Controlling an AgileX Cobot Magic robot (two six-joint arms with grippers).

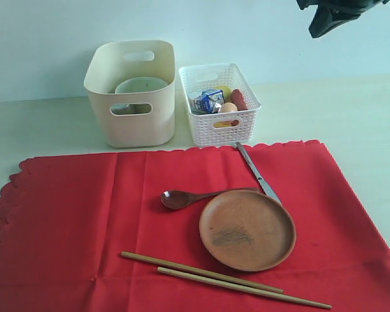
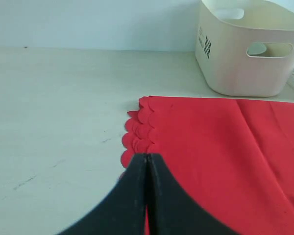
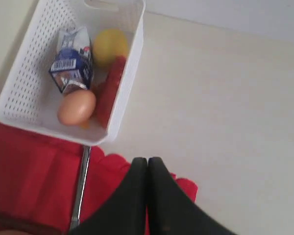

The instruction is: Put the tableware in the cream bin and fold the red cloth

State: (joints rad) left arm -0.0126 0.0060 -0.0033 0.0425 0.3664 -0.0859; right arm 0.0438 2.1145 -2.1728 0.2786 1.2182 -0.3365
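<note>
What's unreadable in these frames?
Tall cream plastic bin, contents: exterior view, its wall hides all but a pale bowl.
Metal knife, near end: exterior view, lost at the rim of the round brown plate; right wrist view, cut by frame edge.
White lattice basket, bottom layer: exterior view, front wall and egg cover it.

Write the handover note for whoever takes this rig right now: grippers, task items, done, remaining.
Left gripper: shut, empty, over the scalloped edge of the red cloth.
Right gripper: shut, empty, up high to the right of the white basket.
Done: white bowl is in the cream bin. Steel cup: cannot make it out.
On the cloth: wooden spoon, brown plate, knife, chopsticks.
Left: move those four into the bin, then fold the cloth, which lies spread flat.
</note>
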